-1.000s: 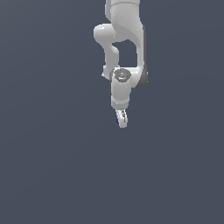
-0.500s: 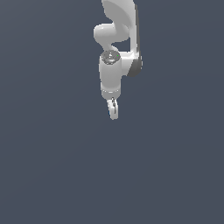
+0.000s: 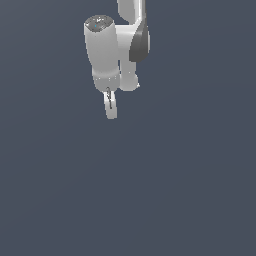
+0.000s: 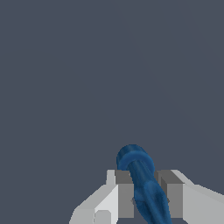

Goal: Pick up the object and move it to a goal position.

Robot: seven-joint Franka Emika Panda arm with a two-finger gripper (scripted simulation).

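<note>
The pincer (image 4: 144, 192) is closed on the object (image 4: 142, 183), one grey pad (image 4: 125, 192) pressed against each flank of it. The object is a dark blue, elongated piece with a rounded, ridged end projecting beyond the pad tips; its opposite end runs out of frame. The white finger bodies (image 4: 98, 205) flank the pads. Behind lies only a plain, uniform slate-grey surface (image 4: 87, 78), featureless throughout.

Simulated scene, featureless grey-blue backdrop (image 3: 190, 190), white rendered arm (image 3: 102, 47)
</note>
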